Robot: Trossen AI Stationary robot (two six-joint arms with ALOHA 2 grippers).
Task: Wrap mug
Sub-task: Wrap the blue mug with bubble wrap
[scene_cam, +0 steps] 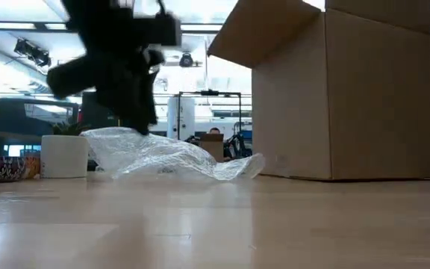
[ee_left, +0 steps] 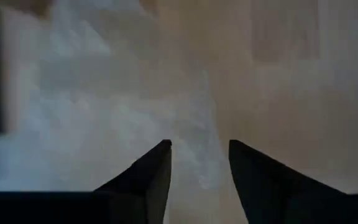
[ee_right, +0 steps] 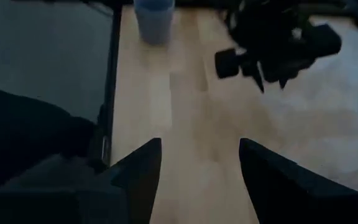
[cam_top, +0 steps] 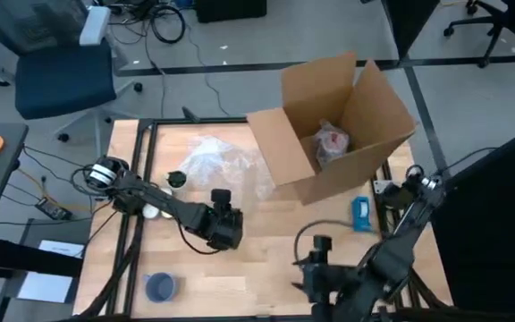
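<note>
Left gripper (cam_top: 228,225), fingers spread, hovered by limp, light, probably slippery bubble wrap (cam_top: 215,161); best pinched at an edge; blue mug (cam_top: 160,287) rigid, well apart; right gripper (cam_top: 316,273) spread, idle.

The blue mug (ee_right: 154,18) is getting cut off by the picture's edge in the right wrist view. The left gripper (scene_cam: 136,112) is looking blurry. The wrapped thing (cam_top: 332,143) in the box (cam_top: 365,116) is showing too small to tell.
</note>
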